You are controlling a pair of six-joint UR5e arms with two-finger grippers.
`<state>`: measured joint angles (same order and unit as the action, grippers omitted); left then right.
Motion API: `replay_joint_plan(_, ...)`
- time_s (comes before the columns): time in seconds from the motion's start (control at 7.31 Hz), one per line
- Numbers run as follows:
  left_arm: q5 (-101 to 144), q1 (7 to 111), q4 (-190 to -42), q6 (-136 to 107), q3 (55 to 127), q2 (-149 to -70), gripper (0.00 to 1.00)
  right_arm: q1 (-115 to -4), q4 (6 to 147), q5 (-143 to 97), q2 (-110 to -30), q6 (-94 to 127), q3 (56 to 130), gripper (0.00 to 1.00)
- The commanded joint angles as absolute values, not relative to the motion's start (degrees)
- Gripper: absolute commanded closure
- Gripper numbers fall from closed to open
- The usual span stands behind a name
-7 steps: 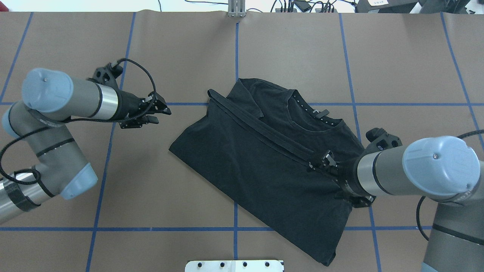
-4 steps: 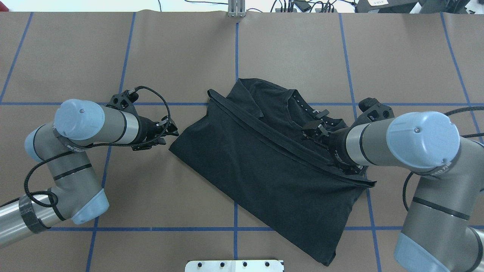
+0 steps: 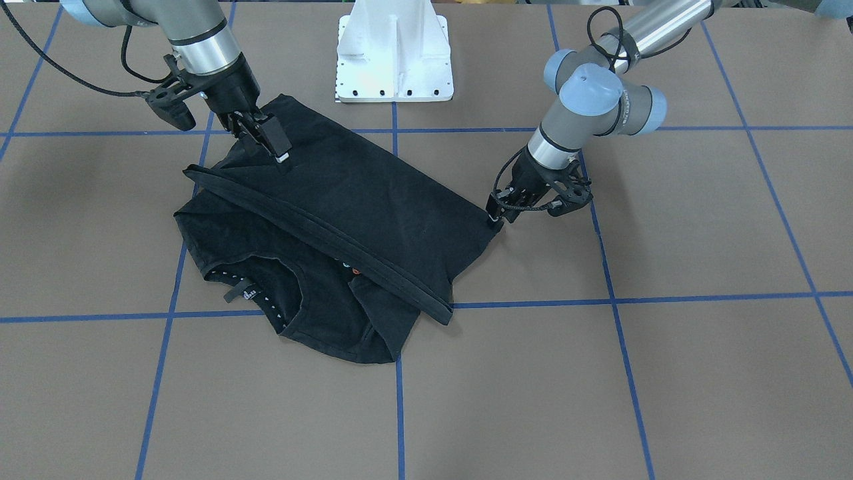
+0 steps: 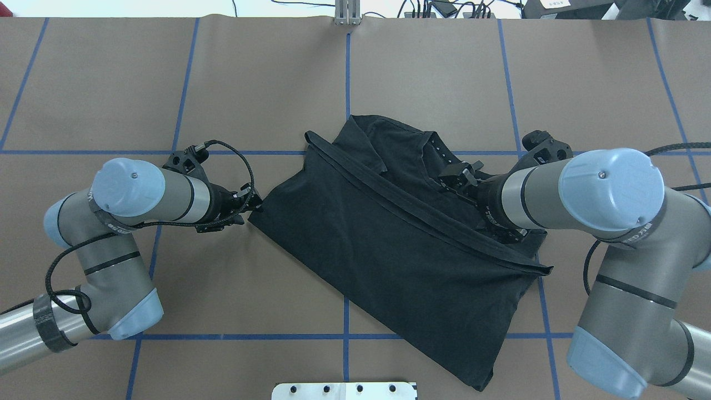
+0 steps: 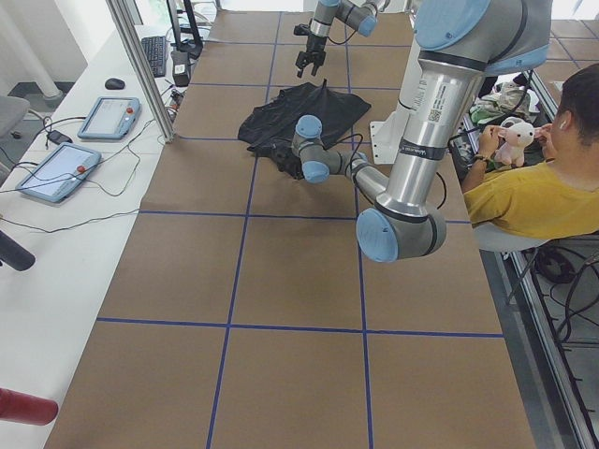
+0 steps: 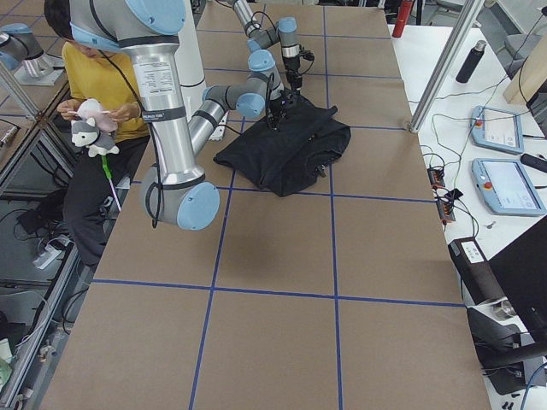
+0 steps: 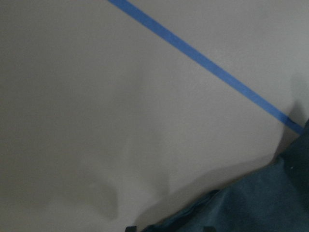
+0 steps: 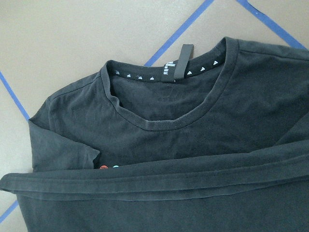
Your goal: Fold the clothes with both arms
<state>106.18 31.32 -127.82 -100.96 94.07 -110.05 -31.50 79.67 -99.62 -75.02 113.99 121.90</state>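
Over the last second I had brought the left gripper (image 4: 254,204) up to the corner of the T-shirt (image 4: 389,250), which lay half-folded mid-table. The right gripper (image 4: 456,179) had left the hem for the collar. I could not tell the left grip, saw the right gripper empty, and judged the next fold due.

A: Where is free room?
B: Bare table (image 4: 111,83) lies wide beyond the T-shirt (image 4: 389,250) and on both sides.
A: What blocks?
B: The white pedestal (image 3: 393,53) near its robot-side edge; the right arm (image 4: 555,189) hangs over the collar half.
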Motion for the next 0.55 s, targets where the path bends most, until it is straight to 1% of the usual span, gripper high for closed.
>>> replay_joint_plan(0.0,106.17,31.03,-127.71,-100.90,93.69,-109.95,0.46,-31.90,79.72,-99.67,-74.80,113.99,121.81,0.00)
replay_joint_plan(0.27,106.08,31.03,-127.79,-100.90,93.25,-110.39,0.47,-32.34,79.72,-100.02,-74.79,114.08,122.08,0.00)
replay_joint_plan(0.41,106.08,31.03,-127.79,-100.90,93.16,-110.39,0.56,-32.60,79.80,-100.19,-74.88,114.08,122.25,0.00)
